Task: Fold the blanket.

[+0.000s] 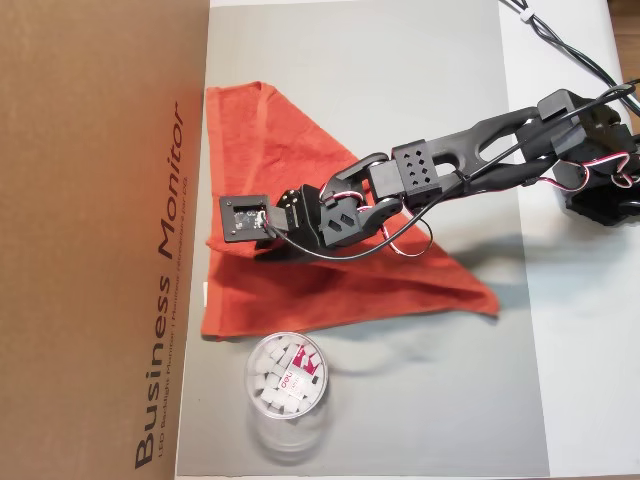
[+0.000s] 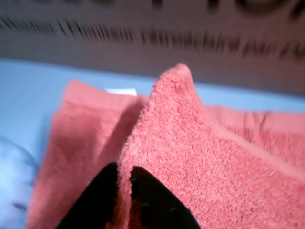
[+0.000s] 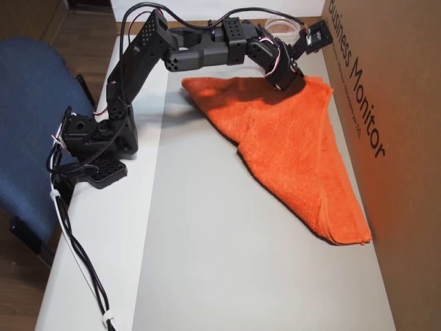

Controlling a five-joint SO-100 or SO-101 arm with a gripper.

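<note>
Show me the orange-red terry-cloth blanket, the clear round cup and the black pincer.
orange-red terry-cloth blanket [image 1: 340,285]: an overhead view, on the flat folded cloth below the arm.
clear round cup [image 1: 286,374]: same overhead view, on its white contents.
black pincer [image 2: 123,191]: wrist view, between the two fingertips, closed on a raised blanket fold.

Both overhead views are evenly bright and sharp, with soft shadows under the arm [image 1: 480,150] on the pale surface [image 1: 400,420]; in one the arm's shadow falls toward 5 o'clock. The wrist view is soft in places: the cardboard box [image 2: 152,33] at 12 o'clock has lettering smeared by motion blur, and the black claw [image 2: 124,179] at 6 o'clock is out of focus. No harsh glare shows, and the blanket [image 3: 289,145] looks vividly saturated.
</note>
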